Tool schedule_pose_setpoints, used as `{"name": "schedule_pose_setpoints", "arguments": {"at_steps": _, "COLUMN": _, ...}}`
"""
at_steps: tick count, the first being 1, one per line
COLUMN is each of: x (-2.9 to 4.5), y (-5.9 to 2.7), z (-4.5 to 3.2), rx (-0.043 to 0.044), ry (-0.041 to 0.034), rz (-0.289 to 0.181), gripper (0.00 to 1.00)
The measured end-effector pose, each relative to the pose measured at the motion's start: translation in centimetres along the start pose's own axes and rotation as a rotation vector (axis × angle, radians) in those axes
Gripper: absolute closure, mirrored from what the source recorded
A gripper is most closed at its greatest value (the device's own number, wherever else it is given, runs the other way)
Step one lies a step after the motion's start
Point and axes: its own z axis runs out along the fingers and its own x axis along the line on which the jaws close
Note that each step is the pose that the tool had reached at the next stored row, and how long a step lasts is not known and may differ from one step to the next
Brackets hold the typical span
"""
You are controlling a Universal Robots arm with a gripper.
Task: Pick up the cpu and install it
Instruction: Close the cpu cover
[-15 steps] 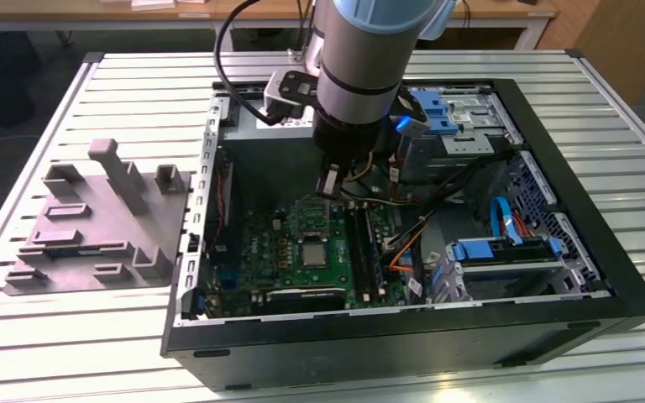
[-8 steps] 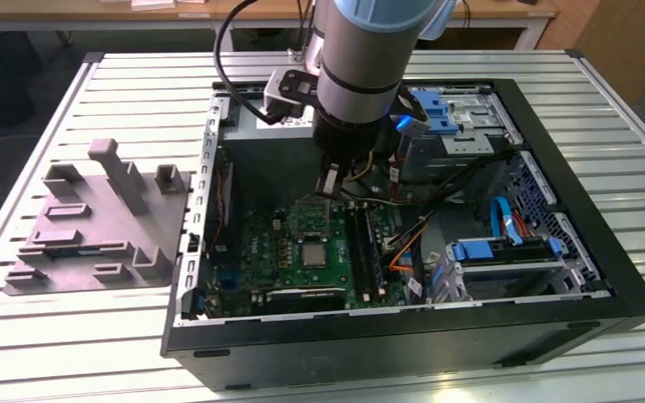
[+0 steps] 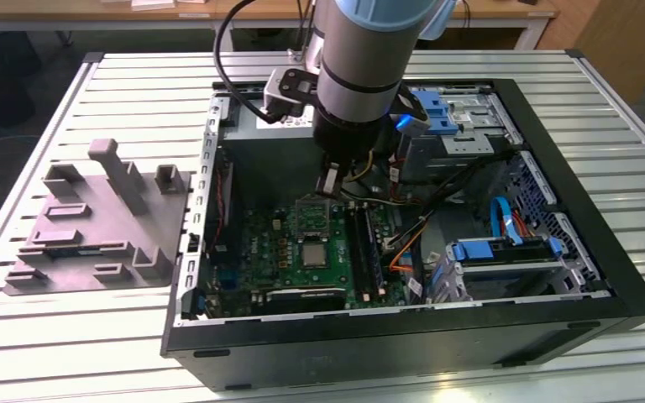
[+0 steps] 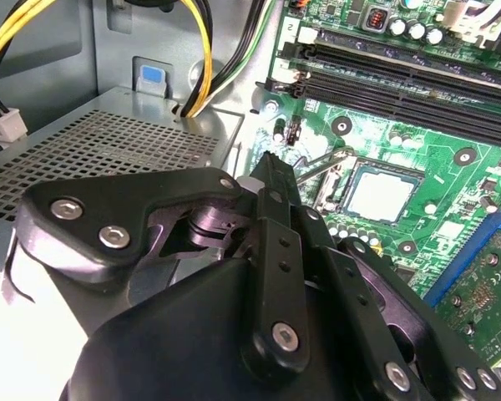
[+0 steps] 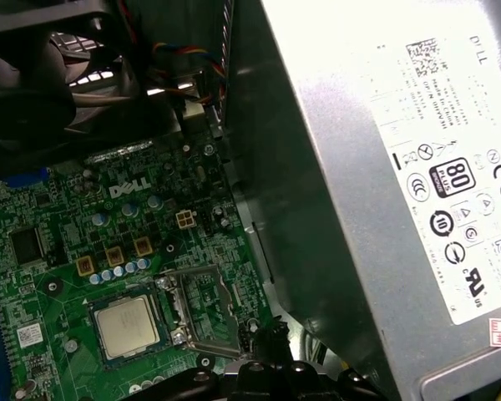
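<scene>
Pincer [image 3: 331, 195]: lowered inside the open computer case [image 3: 591, 277], just above the green motherboard [image 3: 289, 252]. In the second wrist view its black fingers [image 4: 271, 180] lie pressed together with nothing between them; their tips meet over the board's edge. In the first wrist view only the tips [image 5: 271, 334] show, cut off by the frame edge.

CPU [image 3: 315, 253]: silvery square chip lying flat in its socket [image 4: 338, 196] on the motherboard, a short way beyond the pincer's tips and apart from them. Seen also in both wrist views [image 4: 377, 194] [image 5: 127, 326]. The socket's metal retention frame [image 5: 202, 309] stands swung open between chip and pincer.

Power supply [image 5: 384, 167]: grey metal box with a white label, close beside the pincer; its far end is cut off.

Memory slots [image 4: 384, 79]: black, beyond the socket, partly out of frame.

Yellow cables [image 4: 202, 50]: run behind the perforated grille, one ending in a white plug.

Grey fixture tray [image 3: 87, 227]: on the slatted table [image 3: 132, 92], well apart from the pincer, outside the case.
</scene>
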Motion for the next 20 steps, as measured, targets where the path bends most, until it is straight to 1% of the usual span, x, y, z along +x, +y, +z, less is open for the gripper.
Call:
{"name": "schedule_pose_setpoints", "arguments": {"at_steps": 10, "x": 0.00, "y": 0.01, "z": -0.04, "rx": -0.0006, "ry": -0.0001, "rz": 0.000, "gripper": 0.89}}
{"name": "schedule_pose_setpoints", "arguments": {"at_steps": 14, "x": 0.00, "y": 0.00, "z": -0.04, "rx": 0.0041, "ry": 0.0131, "rz": 0.001, "gripper": 0.89}}
{"name": "schedule_pose_setpoints", "arguments": {"at_steps": 20, "x": 0.13, "y": -0.02, "z": -0.06, "rx": 0.0096, "ry": 0.0286, "rz": 0.002, "gripper": 0.89}}
